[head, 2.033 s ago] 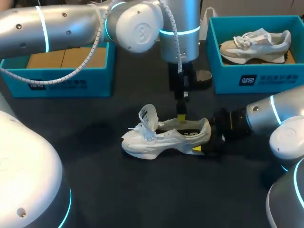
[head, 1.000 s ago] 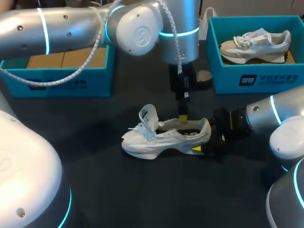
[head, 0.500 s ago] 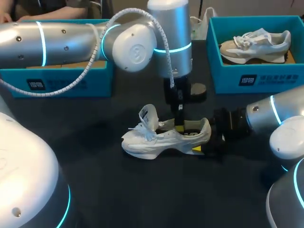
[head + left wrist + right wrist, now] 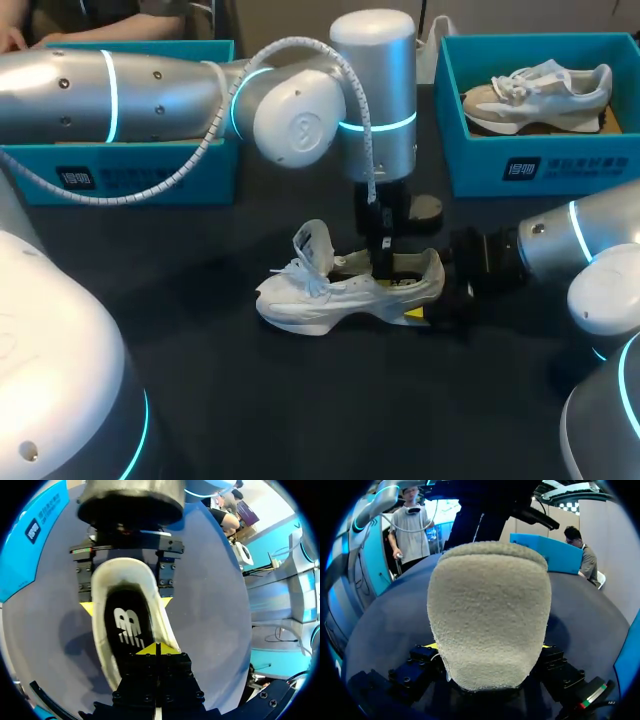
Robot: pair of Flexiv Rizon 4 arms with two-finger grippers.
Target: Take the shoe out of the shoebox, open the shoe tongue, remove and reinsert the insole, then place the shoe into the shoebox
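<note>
The shoe [image 4: 350, 290] stands on its sole mid-counter [image 4: 200, 400], tongue [image 4: 312, 242] raised. The right fingers [image 4: 86, 608] clamp its heel [image 4: 487, 610] from both sides. The left fingers [image 4: 147, 650] are pressed together inside the shoe, seemingly touching the insole [image 4: 125, 630]; whether they pinch it is unclear.

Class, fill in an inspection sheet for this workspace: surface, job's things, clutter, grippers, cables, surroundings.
Surface: dark table.
Job's things: white shoe on its sole mid-table, tongue lifted, insole inside; teal left box and right box at the far edge, second shoe in the right box.
Clutter: nothing seen.
Grippers: left gripper shut, tips down inside the shoe over the insole; right gripper shut on the shoe's heel.
Cables: white hose loops along the left arm.
Surroundings: people in the background.
</note>
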